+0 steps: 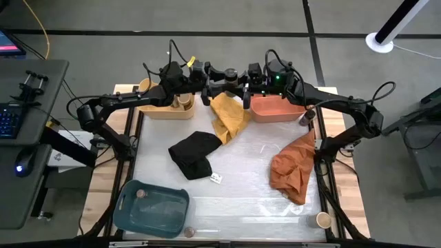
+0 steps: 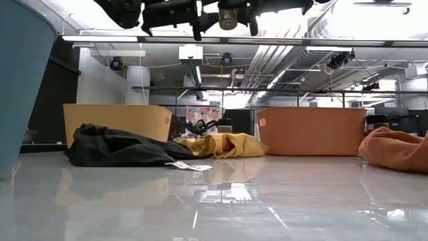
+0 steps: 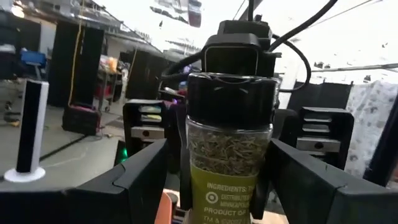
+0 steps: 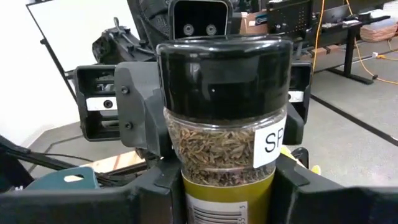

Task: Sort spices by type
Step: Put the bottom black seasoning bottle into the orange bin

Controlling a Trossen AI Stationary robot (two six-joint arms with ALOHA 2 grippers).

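Sorting partly done, judging by the spread. One spice jar (image 4: 224, 124) with a black cap and dried herbs inside, held high above the far middle of the surface (image 1: 241, 200), between the yellow bin (image 1: 162, 113) and the orange bin (image 1: 275, 111). Right tool (image 4: 227, 177) pinching that jar at the body. Left tool (image 3: 216, 155) facing it, fingers spread to either side of the same jar with a gap showing, so likely a handover, not yet a drop into any bin.

Already binned:
- tan-topped jars (image 1: 182, 102) in the yellow bin, far left, one or two, hard to separate
- one brown-topped jar (image 1: 141, 195) in the blue bin (image 1: 155, 210), near left
- nothing visible in the orange bin

Left to place:
- one loose jar (image 1: 189, 232) just right of the blue bin
- one corner jar (image 1: 322, 220), near right
- one far-right jar, beside the orange bin

Count: at least six jars in view, others possibly hidden. Three bins. Three cloths: yellow cloth (image 1: 231, 118), black cloth (image 1: 194, 154), orange cloth (image 1: 293, 171).
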